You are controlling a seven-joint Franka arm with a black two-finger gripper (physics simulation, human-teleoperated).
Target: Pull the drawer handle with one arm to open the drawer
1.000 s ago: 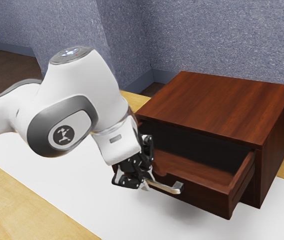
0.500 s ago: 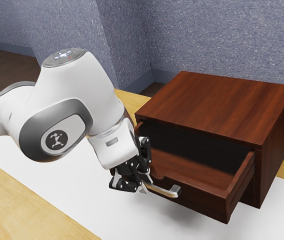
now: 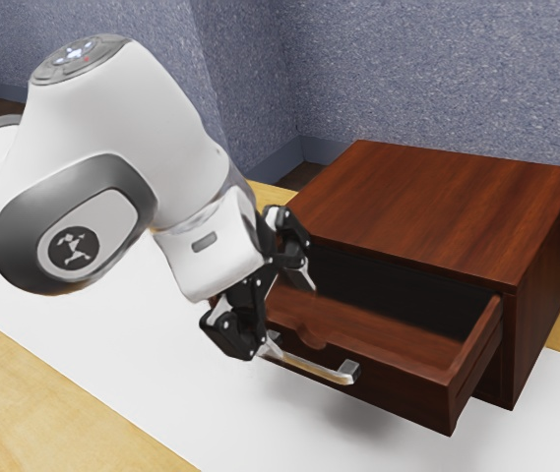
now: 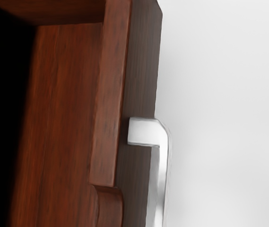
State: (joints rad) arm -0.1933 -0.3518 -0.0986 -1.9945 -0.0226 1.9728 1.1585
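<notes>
A dark wooden cabinet [image 3: 437,211] stands on the table at the exterior view's right. Its single drawer [image 3: 378,344] is pulled partway out, with the inside bare. A silver bar handle [image 3: 314,365] runs along the drawer front. My black gripper [image 3: 245,342] sits tilted at the handle's end toward the exterior view's left, touching or just beside it. Whether it holds the bar is hidden by the hand. In the wrist view the handle [image 4: 155,161] and the drawer front [image 4: 110,113] lie close under my hand, and the bar runs out past the lower edge.
A white mat [image 3: 142,374] covers the wooden table [image 3: 24,423] under the cabinet and the arm. Blue-grey walls [image 3: 407,69] close the corner behind. My white arm [image 3: 112,187] looms large at the exterior view's left.
The drawer came out slightly over the first half second, then stayed put. My arm has risen and swung toward the exterior view's left, and the hand has tilted at the handle's end.
</notes>
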